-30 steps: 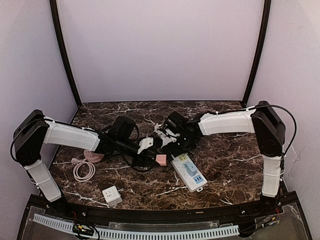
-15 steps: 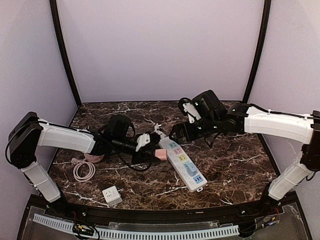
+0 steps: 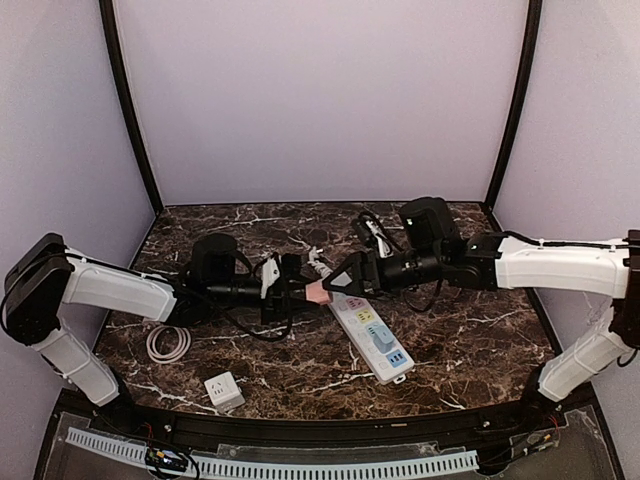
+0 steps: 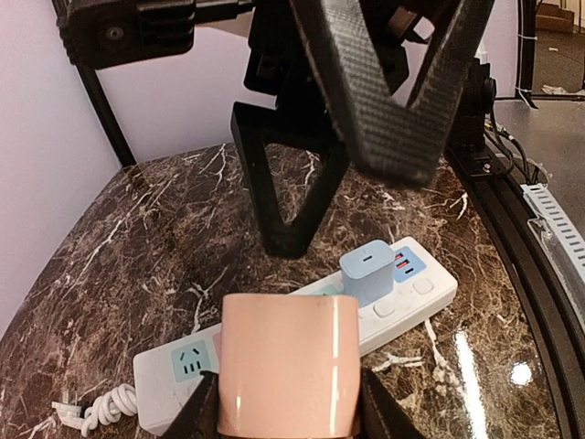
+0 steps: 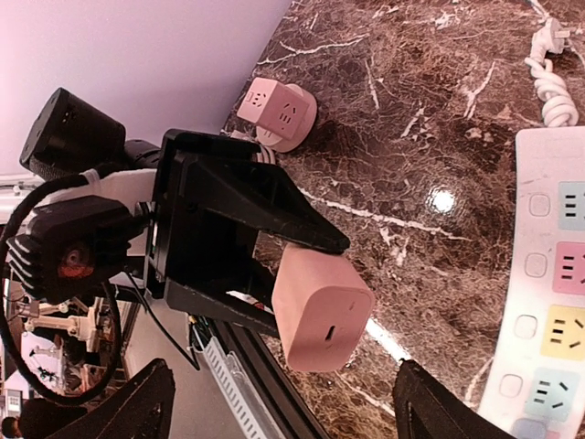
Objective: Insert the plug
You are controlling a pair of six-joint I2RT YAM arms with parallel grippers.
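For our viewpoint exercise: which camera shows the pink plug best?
Right wrist: the pink plug shows two faces and a slot, in the left gripper. Left wrist shows one plain face; top external, a pink speck.

Passage at 3 o'clock of the pink plug (image 3: 318, 292) is being blocked by the right pincer (image 3: 338, 282) facing it.

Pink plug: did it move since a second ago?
Yes. The pink plug, held in the left gripper, now sits higher in the top view, farther from the white cube adapter, which stayed put.
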